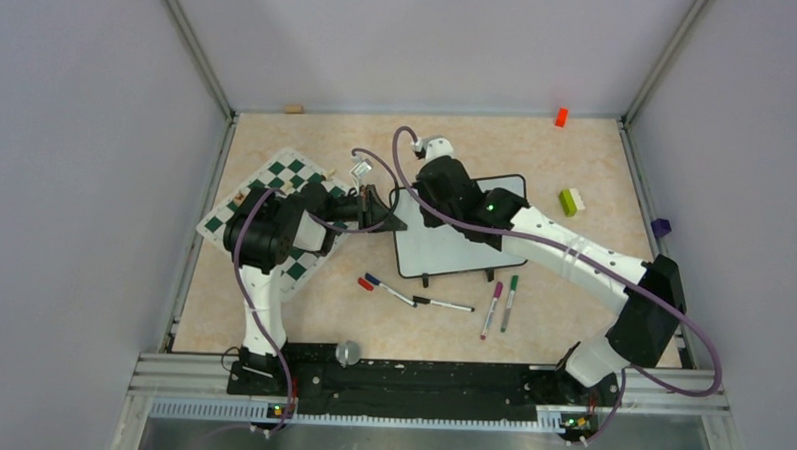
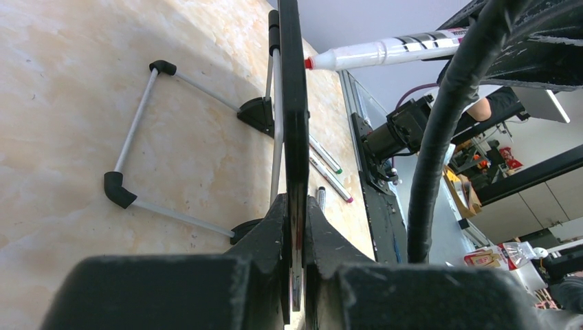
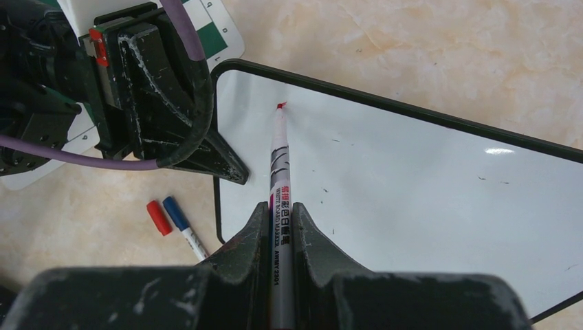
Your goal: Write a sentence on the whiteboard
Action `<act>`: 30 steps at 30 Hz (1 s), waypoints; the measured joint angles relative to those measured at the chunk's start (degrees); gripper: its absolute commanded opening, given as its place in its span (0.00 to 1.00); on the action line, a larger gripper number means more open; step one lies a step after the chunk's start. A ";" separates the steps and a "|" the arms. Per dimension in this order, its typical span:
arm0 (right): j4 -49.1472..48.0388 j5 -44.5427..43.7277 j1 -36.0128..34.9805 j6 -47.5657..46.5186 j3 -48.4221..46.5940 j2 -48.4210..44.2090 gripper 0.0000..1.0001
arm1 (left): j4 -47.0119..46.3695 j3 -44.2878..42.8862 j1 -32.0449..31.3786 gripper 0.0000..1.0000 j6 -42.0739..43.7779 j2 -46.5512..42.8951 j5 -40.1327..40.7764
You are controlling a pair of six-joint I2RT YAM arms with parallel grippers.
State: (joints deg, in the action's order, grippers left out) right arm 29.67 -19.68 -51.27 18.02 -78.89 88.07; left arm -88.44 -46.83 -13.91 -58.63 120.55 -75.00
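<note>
At the far left lay the chess mat (image 1: 294, 177), with the left arm reaching across it toward the middle of the surface (image 1: 591, 322). The left fingers (image 2: 275, 230) were clenched on the thin black frame at the left edge of the whiteboard (image 1: 454, 249) — most likely to steady it against the push of a pen. The board sat near the centre of the surface, just right of the mat. Its white face was bare apart from a few dark specks and a small red stroke, and no sentence showed on it yet. Over its upper left corner the right fingers (image 3: 251, 240) were closed tight around a red marker (image 3: 279, 172), cap off. The tip (image 3: 280, 106) was at or just above the board; contact could not be told. That corner seemed a sensible place to begin a first line. Nearer the arm bases lay loose markers (image 1: 442, 305), and a green-and-yellow block (image 1: 571, 201) rested well apart to the right — all outside the writing area.
</note>
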 measured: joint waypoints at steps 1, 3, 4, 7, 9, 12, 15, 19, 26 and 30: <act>0.00 0.13 0.00 0.00 -0.02 0.09 0.00 | 0.02 0.00 0.00 0.00 0.00 0.00 0.02; 0.00 0.42 -0.02 -0.02 -0.02 0.17 0.00 | 0.04 0.00 0.02 0.00 0.00 0.00 0.02; 0.00 0.50 0.00 -0.02 -0.02 0.20 0.00 | 0.04 0.00 0.02 0.00 0.00 0.00 0.04; 0.00 0.83 0.00 -0.02 -0.02 0.22 0.00 | 0.04 0.00 0.02 0.00 0.00 0.00 0.02; 0.02 1.07 0.00 -0.02 -0.02 0.24 0.00 | 0.02 0.00 0.02 0.00 0.00 0.00 0.00; 0.13 1.38 0.00 -0.07 -0.02 0.31 0.00 | 0.02 0.00 0.02 0.00 0.00 0.00 0.00; 0.42 1.62 0.00 -0.22 -0.02 0.33 0.00 | 0.02 0.00 0.02 0.00 0.00 0.00 0.00; 0.44 1.62 0.00 -0.48 -0.02 0.33 0.00 | 0.02 0.00 0.02 0.00 0.00 0.00 0.00; 0.92 1.01 -0.07 -0.46 -0.02 0.31 0.00 | 0.04 0.00 0.02 0.00 0.00 0.00 0.02; 1.31 0.39 -0.28 -0.46 -0.02 0.31 0.00 | 0.07 0.00 0.02 0.00 0.00 0.00 0.02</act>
State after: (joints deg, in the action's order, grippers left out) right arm 30.98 -19.29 -51.55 17.56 -78.91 88.38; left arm -88.38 -46.83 -13.89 -58.63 120.55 -74.98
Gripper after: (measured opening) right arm 0.096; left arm 0.071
